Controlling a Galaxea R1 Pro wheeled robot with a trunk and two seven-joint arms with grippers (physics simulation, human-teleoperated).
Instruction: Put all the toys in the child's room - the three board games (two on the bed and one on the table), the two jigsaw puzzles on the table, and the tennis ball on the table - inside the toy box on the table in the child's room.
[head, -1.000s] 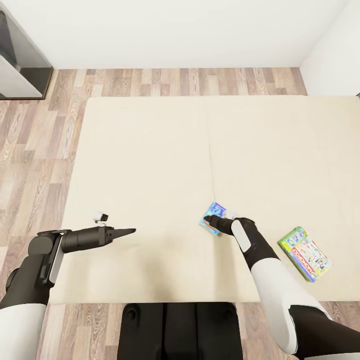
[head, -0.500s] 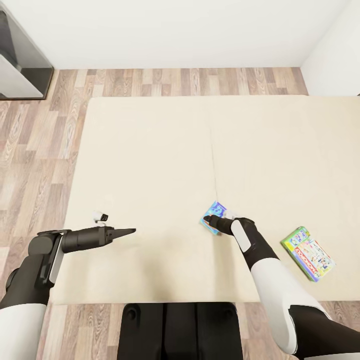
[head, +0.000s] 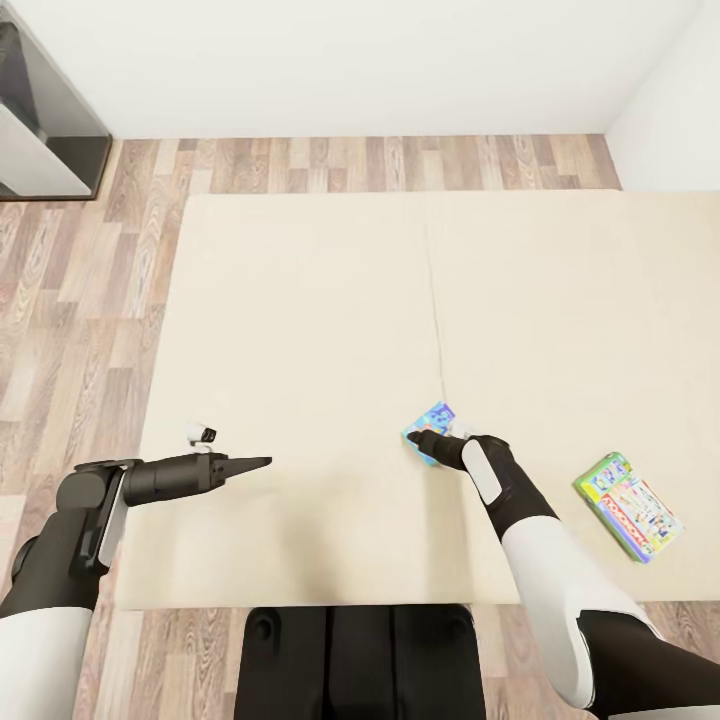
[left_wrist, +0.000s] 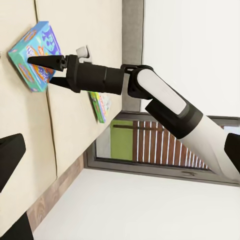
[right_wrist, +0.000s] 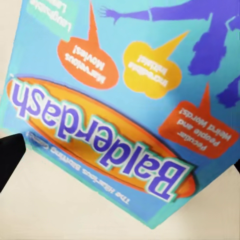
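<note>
A blue board game box (head: 432, 418) marked "Balderdash" lies near the middle of the beige bed (head: 300, 320). My right gripper (head: 420, 438) is at its near corner. In the left wrist view the right gripper (left_wrist: 40, 71) stands open, one finger over the box (left_wrist: 32, 50) and one below its edge. The right wrist view has the printed lid (right_wrist: 125, 100) very close. A green-edged board game (head: 630, 505) lies flat further right near the bed's front edge. My left gripper (head: 262, 462) hovers open over the bed's left part, holding nothing.
Wood-plank floor (head: 80, 280) runs along the bed's left and far sides. A dark cabinet (head: 40, 130) stands at the far left against the white wall (head: 350, 60). My base (head: 360, 660) is at the bed's front edge.
The whole picture has shifted slightly right, so the camera has moved. Both arms keep their pose, and the right gripper stays at the blue box.
</note>
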